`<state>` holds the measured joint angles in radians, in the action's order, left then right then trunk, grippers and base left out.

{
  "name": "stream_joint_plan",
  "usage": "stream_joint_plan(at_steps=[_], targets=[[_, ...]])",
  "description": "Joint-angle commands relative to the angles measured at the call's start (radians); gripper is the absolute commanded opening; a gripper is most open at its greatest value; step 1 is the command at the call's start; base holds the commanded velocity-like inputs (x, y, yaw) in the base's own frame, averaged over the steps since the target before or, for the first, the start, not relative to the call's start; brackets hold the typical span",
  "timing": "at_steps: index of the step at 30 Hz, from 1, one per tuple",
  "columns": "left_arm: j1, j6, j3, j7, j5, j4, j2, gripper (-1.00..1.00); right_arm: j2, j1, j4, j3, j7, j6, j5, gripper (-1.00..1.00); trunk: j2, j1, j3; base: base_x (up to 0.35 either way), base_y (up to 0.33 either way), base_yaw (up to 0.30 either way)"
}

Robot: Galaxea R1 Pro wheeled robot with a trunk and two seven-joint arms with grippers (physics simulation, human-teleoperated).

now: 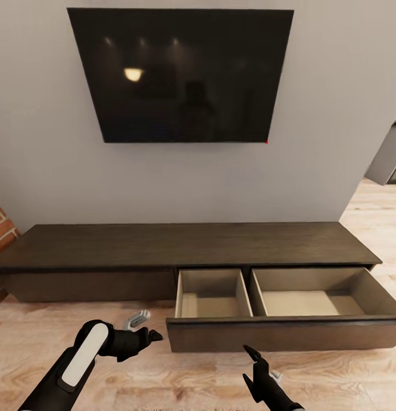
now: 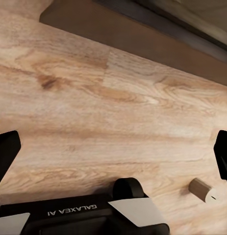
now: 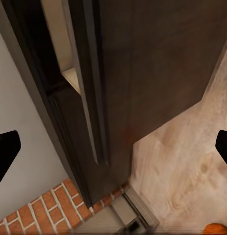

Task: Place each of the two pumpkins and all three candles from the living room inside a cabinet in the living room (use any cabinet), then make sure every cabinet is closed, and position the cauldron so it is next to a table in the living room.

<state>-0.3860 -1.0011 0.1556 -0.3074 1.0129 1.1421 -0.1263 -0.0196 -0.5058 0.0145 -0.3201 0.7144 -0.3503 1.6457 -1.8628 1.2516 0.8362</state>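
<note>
arms low, tools [image 1: 155, 335] [image 1: 250, 355] spread before open cabinet [image 1: 283, 334]

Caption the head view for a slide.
Both grippers, left and right, open and empty before the cabinet, whose pulled-out drawer shows two empty beige compartments.

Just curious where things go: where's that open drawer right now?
In the head view, the open drawer juts from the cabinet's right half, below the wall TV.
</note>
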Motion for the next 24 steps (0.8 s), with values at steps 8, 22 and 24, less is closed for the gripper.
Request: stream_joint_plan(at_steps=[8,22,24], targets=[[-0.001,-0.001,0.001,-0.010,0.010,0.001,-0.001,1.00,0.000,0.000,-0.001,-0.007,0.005,-0.007,0.010,1.00,0.049,-0.027,-0.016,-0.125,0.068,0.073],[-0.001,-0.001,-0.001,-0.010,0.011,0.011,-0.004,1.00,-0.002,0.000,-0.001,-0.007,0.008,-0.007,0.009,1.00,0.049,-0.027,-0.016,-0.010,0.005,-0.001],[-0.001,-0.001,-0.003,-0.009,0.011,0.012,-0.008,1.00,-0.002,0.000,-0.001,-0.007,0.009,-0.007,0.009,1.00,0.049,-0.027,-0.015,0.000,0.000,-0.128]])
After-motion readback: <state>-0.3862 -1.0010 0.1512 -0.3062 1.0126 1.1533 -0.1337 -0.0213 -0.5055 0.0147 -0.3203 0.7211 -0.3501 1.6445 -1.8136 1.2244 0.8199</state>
